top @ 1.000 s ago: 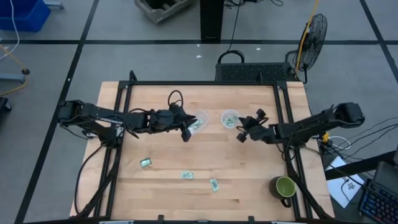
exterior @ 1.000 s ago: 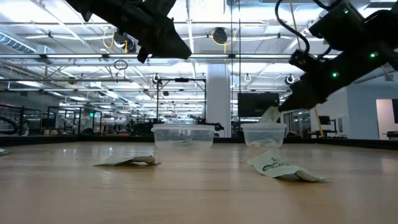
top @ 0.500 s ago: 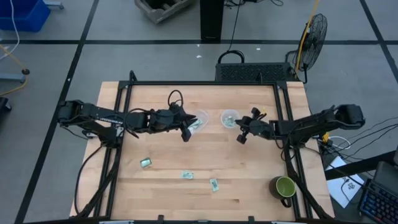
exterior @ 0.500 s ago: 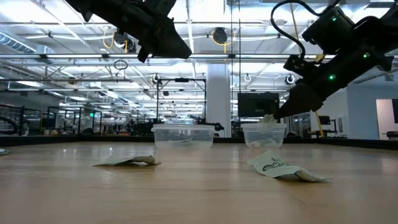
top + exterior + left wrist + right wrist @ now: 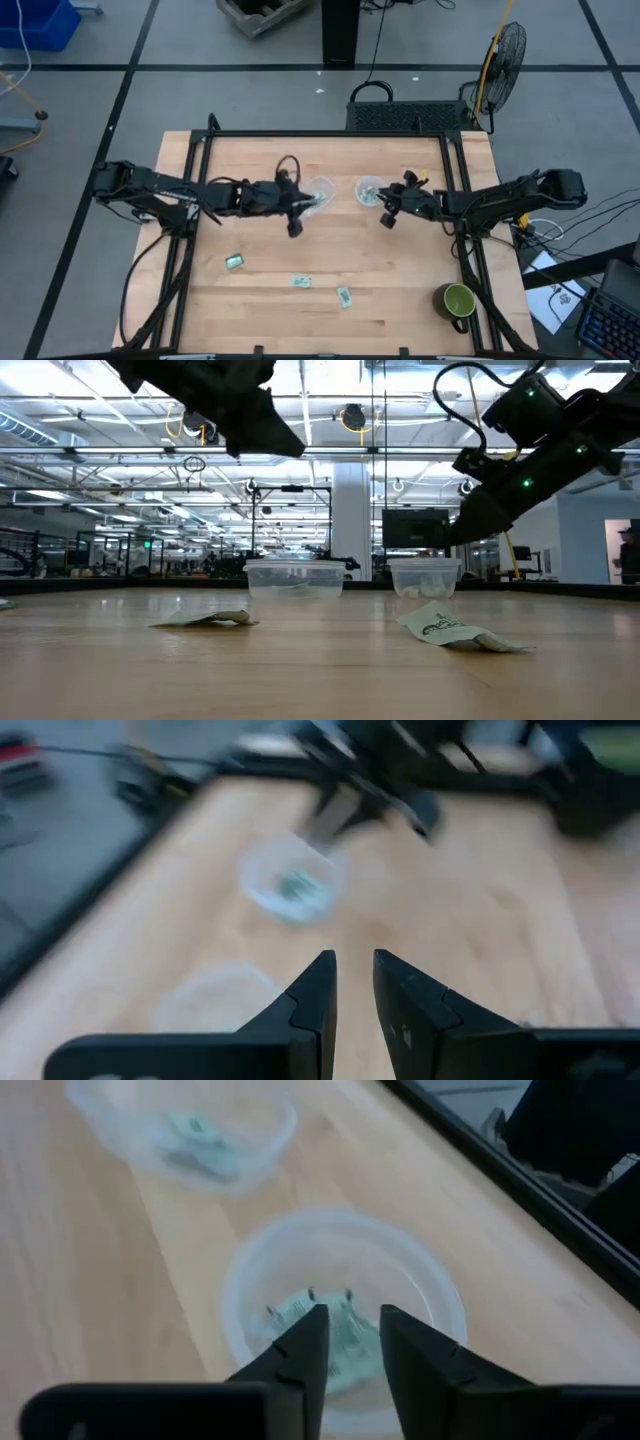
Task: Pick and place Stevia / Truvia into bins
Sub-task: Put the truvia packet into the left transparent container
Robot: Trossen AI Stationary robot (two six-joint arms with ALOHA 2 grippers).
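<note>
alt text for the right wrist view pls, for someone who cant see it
The right gripper, its two dark fingers close together with a narrow gap, is directly over a clear plastic cup on the wooden table, with pale green sachets lying inside. A second clear cup holding a green sachet sits farther off, blurred.

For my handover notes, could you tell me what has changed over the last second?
The right hand moved in toward the right cup, and the sachet it carried no longer shows at its fingers. The left hand shifted slightly beside the left cup. Three loose sachets, including one, and the green mug stayed put.
</note>
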